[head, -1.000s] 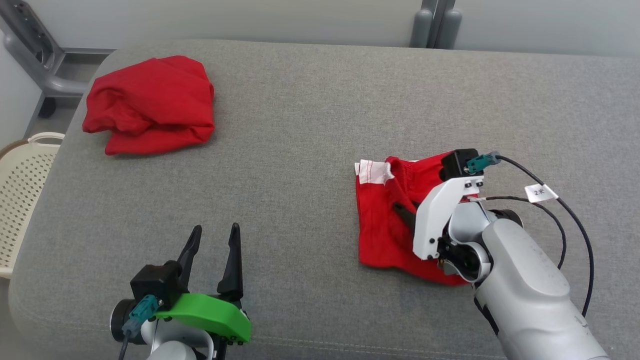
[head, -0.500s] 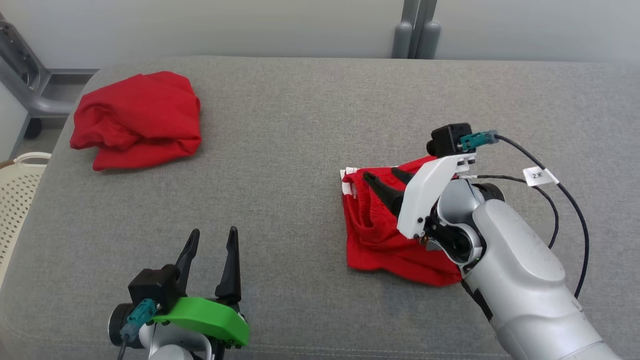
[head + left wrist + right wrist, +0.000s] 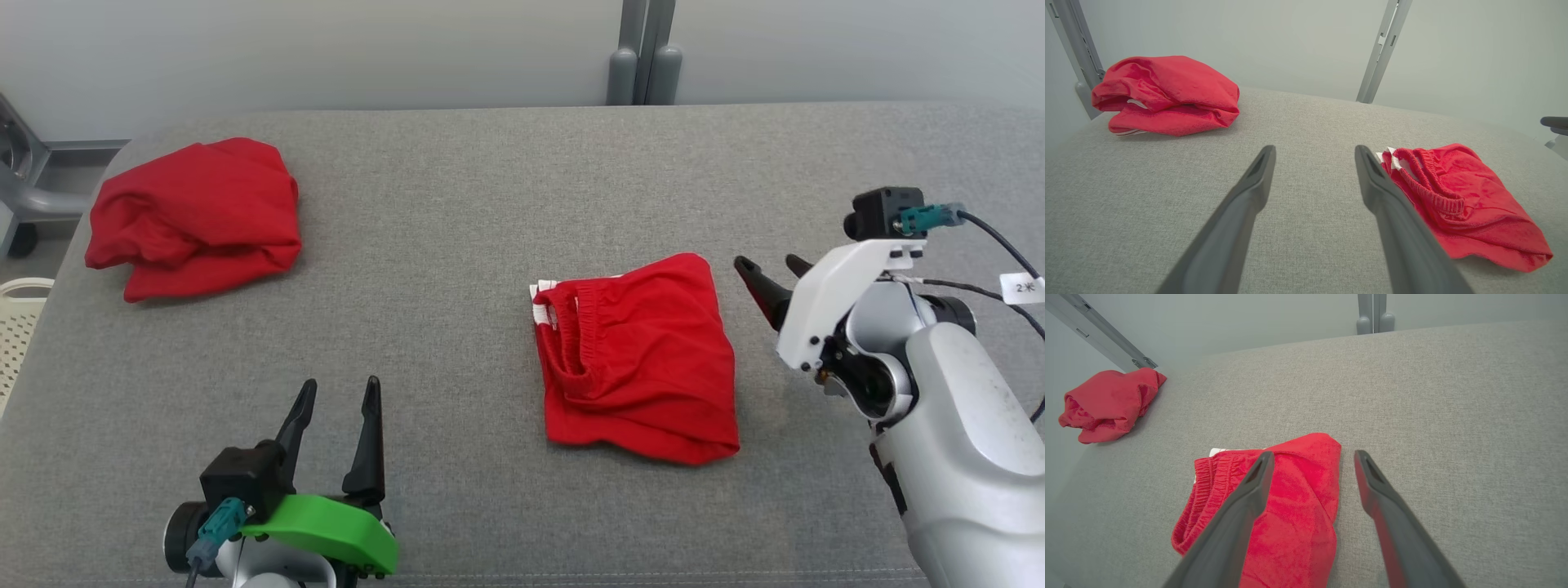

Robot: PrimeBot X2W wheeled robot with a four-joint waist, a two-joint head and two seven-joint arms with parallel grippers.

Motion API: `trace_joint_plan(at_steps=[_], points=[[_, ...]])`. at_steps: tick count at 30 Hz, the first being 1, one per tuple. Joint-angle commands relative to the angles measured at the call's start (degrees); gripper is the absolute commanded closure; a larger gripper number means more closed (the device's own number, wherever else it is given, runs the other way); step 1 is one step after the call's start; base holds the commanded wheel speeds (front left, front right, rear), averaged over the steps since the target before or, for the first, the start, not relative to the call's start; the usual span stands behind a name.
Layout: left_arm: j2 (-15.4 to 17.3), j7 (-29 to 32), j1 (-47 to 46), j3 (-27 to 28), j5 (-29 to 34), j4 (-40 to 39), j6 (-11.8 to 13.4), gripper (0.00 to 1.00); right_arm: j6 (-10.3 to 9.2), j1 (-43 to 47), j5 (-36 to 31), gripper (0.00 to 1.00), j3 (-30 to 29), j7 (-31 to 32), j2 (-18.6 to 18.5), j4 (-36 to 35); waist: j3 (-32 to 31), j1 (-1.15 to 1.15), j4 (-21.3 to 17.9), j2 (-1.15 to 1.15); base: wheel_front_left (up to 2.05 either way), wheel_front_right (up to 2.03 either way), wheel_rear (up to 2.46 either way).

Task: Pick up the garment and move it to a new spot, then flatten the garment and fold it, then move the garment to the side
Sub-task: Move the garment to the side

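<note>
Grey fabric surface (image 3: 457,212), pale wall (image 3: 326,57), metal post (image 3: 643,41)

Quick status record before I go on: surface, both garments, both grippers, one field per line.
surface: grey padded surface
task garment: red shorts, folded, lying right of centre, waistband toward the left
other garment: red bundle, far left corner
left gripper: open, empty, at the near edge
right gripper: open, empty, just right of the shorts, apparently clear of them

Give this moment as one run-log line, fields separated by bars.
red shorts: folded, free | left claw: open, empty | right claw: open, beside shorts | other red garment: far left
</note>
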Motion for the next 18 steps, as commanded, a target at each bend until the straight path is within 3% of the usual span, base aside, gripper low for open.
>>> trace_joint_plan(at_steps=[1,9,18], points=[[0.6,0.1,0.5,0.2,0.6,-0.4,0.1,0.00,0.00,1.4,-0.7,0.00,-0.6,0.6,-0.4,-0.2,0.3,0.00,-0.1,0.00,0.00,0.00,0.00],[1.0,0.9,-0.8,-0.5,1.1,-1.4,0.5,0.00,0.00,5.1,-1.2,0.00,-4.5,2.3,0.9,3.4,2.1,0.00,1.8,0.00,0.00,0.00,0.00],[1.4,1.6,-1.5,-1.1,1.5,-2.1,0.8,0.00,0.00,2.8,-2.1,0.00,-6.7,1.1,2.7,11.3,3.6,0.00,5.3,0.00,0.00,0.00,0.00]])
